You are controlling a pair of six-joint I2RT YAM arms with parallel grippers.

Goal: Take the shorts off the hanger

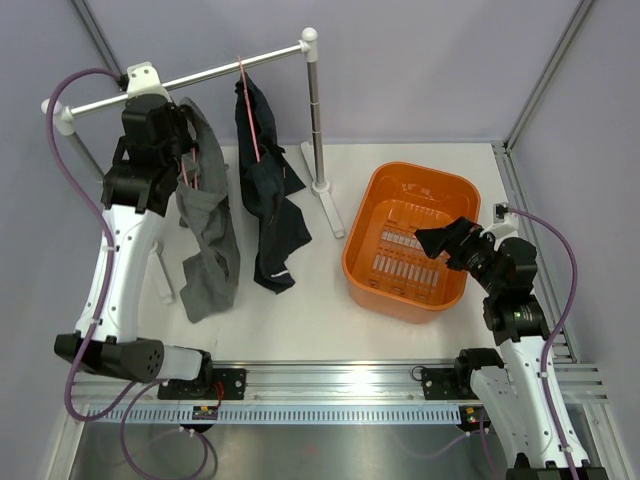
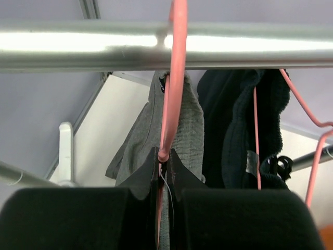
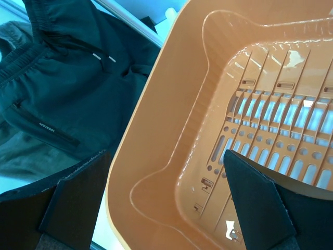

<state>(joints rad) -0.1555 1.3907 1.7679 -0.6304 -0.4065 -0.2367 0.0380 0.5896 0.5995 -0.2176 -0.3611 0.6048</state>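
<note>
Two shorts hang on pink hangers from the metal rod (image 1: 200, 78). The grey shorts (image 1: 210, 235) hang at the left, and the dark navy shorts (image 1: 268, 190) hang from their hanger (image 1: 246, 115) further right. My left gripper (image 1: 183, 160) is up at the rod, shut on the pink hanger wire (image 2: 175, 78) of the grey shorts (image 2: 184, 130), just under its hook. Beside them hang the dark shorts (image 2: 231, 130). My right gripper (image 1: 440, 240) stands open over the orange basket (image 1: 365, 225), holding nothing. The right wrist view shows the dark shorts (image 3: 67, 88) left of the basket.
The rack's upright post (image 1: 316, 110) and its white foot (image 1: 330, 205) stand between the shorts and the basket. The basket's rim (image 3: 151, 104) lies under my right gripper (image 3: 166, 200). Aluminium frame rails run along the right and near table edges.
</note>
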